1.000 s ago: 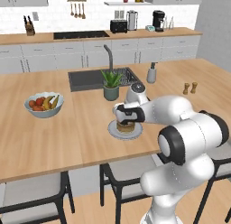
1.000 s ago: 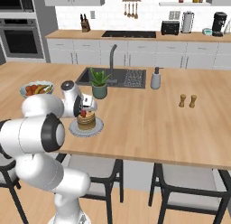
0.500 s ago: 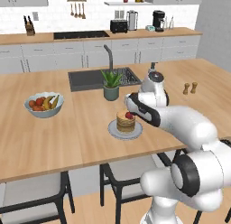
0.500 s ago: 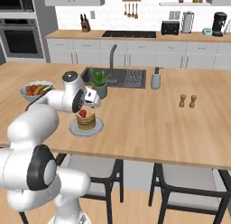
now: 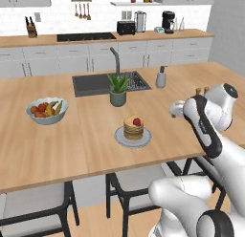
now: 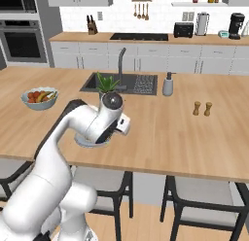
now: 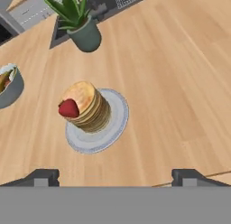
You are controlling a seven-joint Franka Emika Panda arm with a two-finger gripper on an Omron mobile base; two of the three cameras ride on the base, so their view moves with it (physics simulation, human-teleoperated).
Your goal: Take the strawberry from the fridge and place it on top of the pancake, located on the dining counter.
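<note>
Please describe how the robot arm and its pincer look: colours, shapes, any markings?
The arm has smooth, rounded white segments with dark joints and a dark strip along one link. The pincer ends in two small dark, blocky finger tips. No cables or markings are visible.

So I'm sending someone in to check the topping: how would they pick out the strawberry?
On the dining counter, in front of the sink's potted plant, sits a grey plate with the pancake stack. The strawberry is the small red berry on top, apart from the fruit bowl further left.

No text, label, brand, number or sign can be read on anything in these views.
</note>
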